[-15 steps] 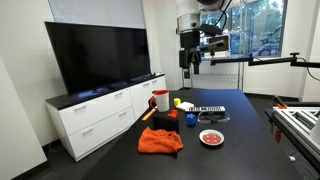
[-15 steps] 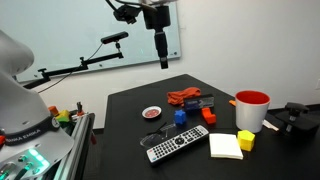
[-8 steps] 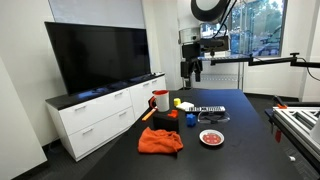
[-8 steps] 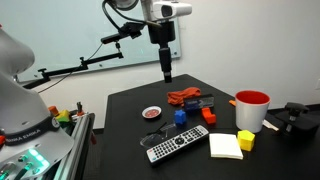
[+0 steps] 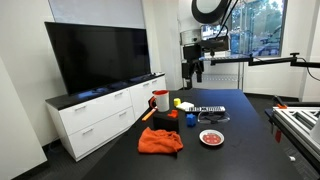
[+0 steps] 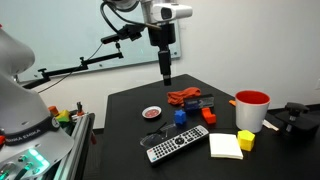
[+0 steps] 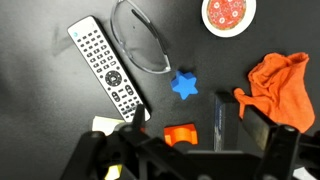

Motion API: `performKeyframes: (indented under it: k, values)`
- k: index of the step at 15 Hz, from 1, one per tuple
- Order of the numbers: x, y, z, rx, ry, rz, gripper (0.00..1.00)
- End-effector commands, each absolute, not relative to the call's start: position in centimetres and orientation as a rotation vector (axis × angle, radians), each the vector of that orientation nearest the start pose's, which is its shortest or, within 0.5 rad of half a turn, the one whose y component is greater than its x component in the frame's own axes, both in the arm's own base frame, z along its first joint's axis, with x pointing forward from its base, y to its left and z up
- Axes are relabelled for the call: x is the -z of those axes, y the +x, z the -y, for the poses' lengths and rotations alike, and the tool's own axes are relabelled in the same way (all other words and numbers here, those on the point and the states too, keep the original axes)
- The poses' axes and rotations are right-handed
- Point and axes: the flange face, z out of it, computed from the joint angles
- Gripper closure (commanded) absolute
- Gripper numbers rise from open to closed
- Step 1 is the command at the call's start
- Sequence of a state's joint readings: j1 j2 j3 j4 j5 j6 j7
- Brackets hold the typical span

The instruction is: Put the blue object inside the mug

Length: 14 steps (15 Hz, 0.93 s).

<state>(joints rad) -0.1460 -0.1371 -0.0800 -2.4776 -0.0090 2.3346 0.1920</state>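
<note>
The blue object (image 7: 183, 85) is a small star-like block lying on the black table, between the glasses and an orange block; it also shows in both exterior views (image 6: 181, 115) (image 5: 190, 117). The white mug (image 6: 251, 110) with a red inside stands upright near a table edge, also seen in an exterior view (image 5: 160, 100); it is out of the wrist view. My gripper (image 6: 166, 72) (image 5: 190, 75) hangs high above the table, well clear of everything. In the wrist view its fingers (image 7: 240, 125) are open and empty.
On the table lie a remote (image 7: 105, 68), glasses (image 7: 140, 45), a white-and-red plate (image 7: 229, 12), an orange cloth (image 7: 280, 88), an orange block (image 7: 181, 133), a yellow note pad (image 6: 226, 146) and a small yellow item (image 6: 245, 141). A TV cabinet (image 5: 95, 115) stands beside the table.
Over the last second my gripper came down a little toward the table, and is still moving. Nothing on the table has moved.
</note>
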Motion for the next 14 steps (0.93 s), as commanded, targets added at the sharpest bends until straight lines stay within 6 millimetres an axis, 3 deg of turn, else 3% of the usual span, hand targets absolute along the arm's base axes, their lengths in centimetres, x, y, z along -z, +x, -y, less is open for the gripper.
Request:
performKeyframes:
  k: [1,8,14]
  values:
    - [-33.2,44.9,10.5,0.037,-3.076,-0.664,0.00]
    - [-28.0,44.8,10.7,0.038,-3.083,-0.663,0.00]
    - [-25.3,45.6,10.8,0.059,-3.077,-0.661,0.00]
